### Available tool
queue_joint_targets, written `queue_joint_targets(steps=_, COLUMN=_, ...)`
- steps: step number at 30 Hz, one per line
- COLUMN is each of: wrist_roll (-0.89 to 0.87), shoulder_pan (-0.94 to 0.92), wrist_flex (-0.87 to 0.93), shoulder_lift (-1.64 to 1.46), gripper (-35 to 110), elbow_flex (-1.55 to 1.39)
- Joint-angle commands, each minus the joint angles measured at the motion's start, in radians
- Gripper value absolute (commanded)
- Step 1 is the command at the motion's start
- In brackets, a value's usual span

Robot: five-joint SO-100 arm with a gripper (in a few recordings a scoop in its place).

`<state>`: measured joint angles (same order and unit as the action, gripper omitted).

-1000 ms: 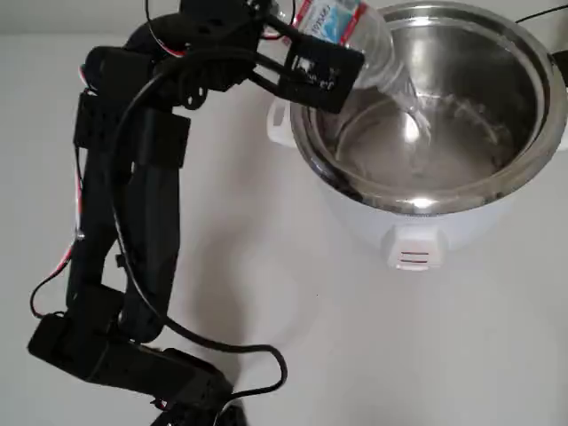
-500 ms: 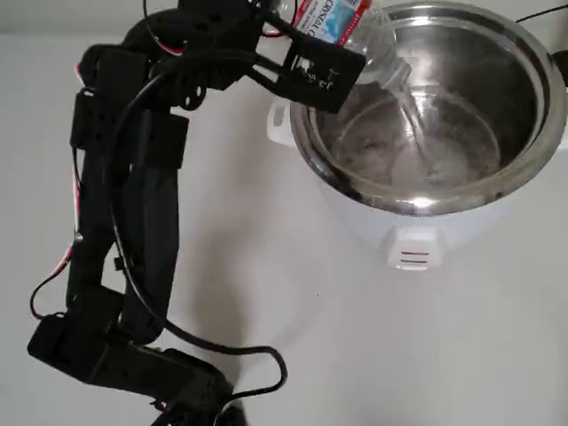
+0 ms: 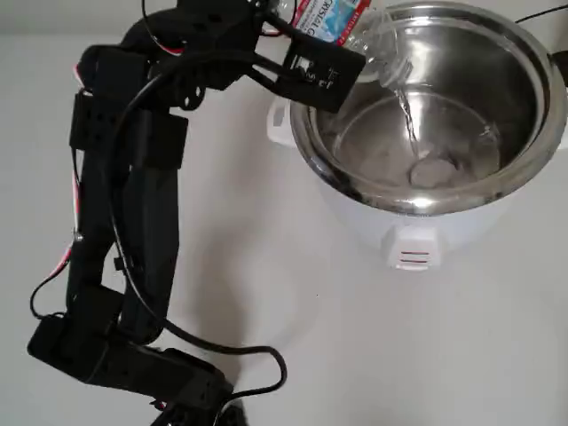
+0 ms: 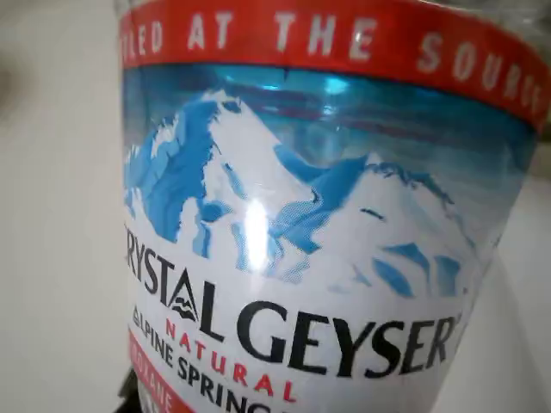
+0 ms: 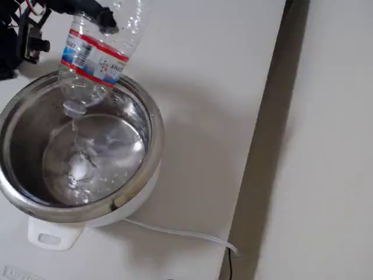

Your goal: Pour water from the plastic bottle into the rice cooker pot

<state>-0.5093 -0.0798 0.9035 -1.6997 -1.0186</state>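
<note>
My gripper [image 3: 306, 44] is shut on the plastic bottle [image 3: 342, 19], a clear ribbed bottle with a red-banded white label, and holds it tipped mouth-down over the rice cooker pot [image 3: 501, 67]. A thin stream of water [image 3: 408, 120] falls from the mouth and pools on the shiny steel bottom. In the fixed view the plastic bottle [image 5: 96, 55] hangs nearly upside down over the far side of the rice cooker pot [image 5: 152, 137], with a black fingertip [image 5: 106, 18] across it. In the wrist view the plastic bottle's label [image 4: 293, 258] sits right against the lens.
The pot sits in a white cooker body [image 3: 399, 235] with a side handle [image 3: 278, 124]. My black arm [image 3: 133, 204] stretches down the left of the overhead view, trailing a black cable [image 3: 257, 359]. A white cord [image 5: 175, 232] runs toward the table edge [image 5: 256, 157].
The bottle has tipped slightly further and its mouth has risen a little toward the pot's rim. The stream has thinned, and the water in the pot has settled into a calmer pool.
</note>
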Motion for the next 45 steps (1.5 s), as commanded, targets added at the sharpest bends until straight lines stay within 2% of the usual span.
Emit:
queue_joint_targets(steps=1, wrist_roll=-0.011, shoulder_pan=-0.009, wrist_flex=-0.017, shoulder_lift=-0.035, gripper=14, elbow_flex=0.094)
queue_joint_targets(steps=28, wrist_roll=-0.176, shoulder_pan=-0.066, wrist_flex=-0.028, shoulder_lift=-0.041, gripper=14, elbow_flex=0.094)
queue_joint_targets(steps=40, wrist_roll=-0.156, shoulder_pan=-0.063, wrist_flex=-0.026, shoulder_lift=-0.043, gripper=14, elbow_flex=0.089)
queue_joint_targets(steps=45, wrist_roll=-0.091, shoulder_pan=-0.074, wrist_flex=-0.021, shoulder_lift=-0.035, gripper=14, elbow_flex=0.086)
